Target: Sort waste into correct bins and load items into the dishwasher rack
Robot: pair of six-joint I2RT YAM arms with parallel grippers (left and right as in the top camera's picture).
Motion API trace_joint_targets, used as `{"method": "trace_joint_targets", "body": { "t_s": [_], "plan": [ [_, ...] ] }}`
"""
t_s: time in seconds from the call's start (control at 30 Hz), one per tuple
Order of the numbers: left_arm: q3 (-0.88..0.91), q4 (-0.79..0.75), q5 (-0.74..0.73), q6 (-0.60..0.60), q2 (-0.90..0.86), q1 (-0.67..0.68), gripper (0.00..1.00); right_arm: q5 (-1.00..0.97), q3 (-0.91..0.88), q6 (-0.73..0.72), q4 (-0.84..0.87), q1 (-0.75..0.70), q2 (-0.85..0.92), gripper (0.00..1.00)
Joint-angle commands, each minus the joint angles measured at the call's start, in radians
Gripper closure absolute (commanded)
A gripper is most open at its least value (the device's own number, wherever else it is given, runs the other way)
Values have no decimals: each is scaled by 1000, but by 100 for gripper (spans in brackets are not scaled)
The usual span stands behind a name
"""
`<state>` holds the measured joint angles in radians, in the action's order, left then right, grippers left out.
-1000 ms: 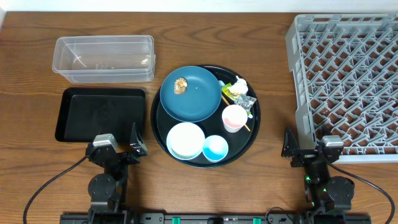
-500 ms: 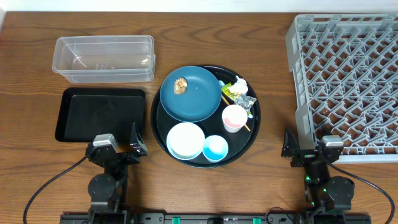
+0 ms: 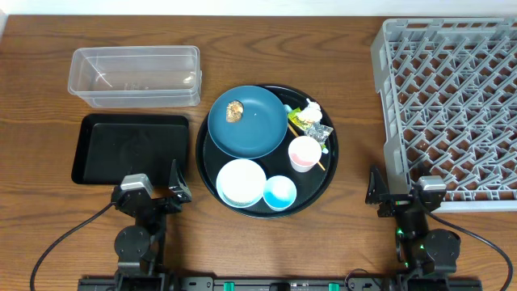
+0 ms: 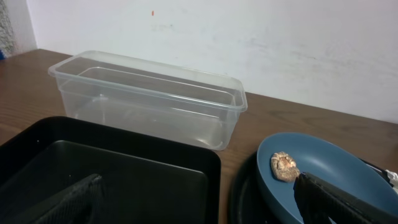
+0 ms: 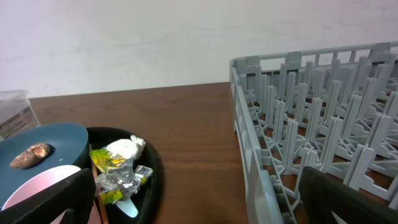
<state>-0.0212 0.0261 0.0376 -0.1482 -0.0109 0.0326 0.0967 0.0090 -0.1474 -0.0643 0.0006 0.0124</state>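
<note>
A dark blue plate carries a brownish food lump on a round black tray. With it sit a white bowl, a light blue bowl, a pink cup, foil wrappers and a tissue wad. A thin stick pokes out beside the cup. The clear tub and shallow black tray lie left. The grey rack fills the right. My left gripper and right gripper rest open and empty at the front edge.
In the left wrist view the black tray lies just ahead of the open left gripper, with the tub behind it. The rack's near wall stands close to the right gripper. A white wall backs the table.
</note>
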Motion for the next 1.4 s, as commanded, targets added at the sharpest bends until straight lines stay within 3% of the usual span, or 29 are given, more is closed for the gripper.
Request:
{"method": "trace_joint_targets", "body": {
  "t_s": [0.0, 0.8, 1.07, 1.2, 1.37],
  "plan": [
    [17, 40, 41, 21, 0, -6, 2, -3, -3, 14, -2, -3, 1, 1],
    [17, 37, 19, -7, 0, -6, 2, -3, -3, 14, -2, -3, 1, 1],
    [16, 17, -432, -342, -15, -1, 2, -3, -3, 14, -2, -3, 1, 1],
    [-3, -38, -678, -355, -15, -1, 2, -3, -3, 14, -2, -3, 1, 1],
    [-124, 39, -763, -355, -19, -1, 2, -3, -3, 14, -2, -3, 1, 1]
  ]
}}
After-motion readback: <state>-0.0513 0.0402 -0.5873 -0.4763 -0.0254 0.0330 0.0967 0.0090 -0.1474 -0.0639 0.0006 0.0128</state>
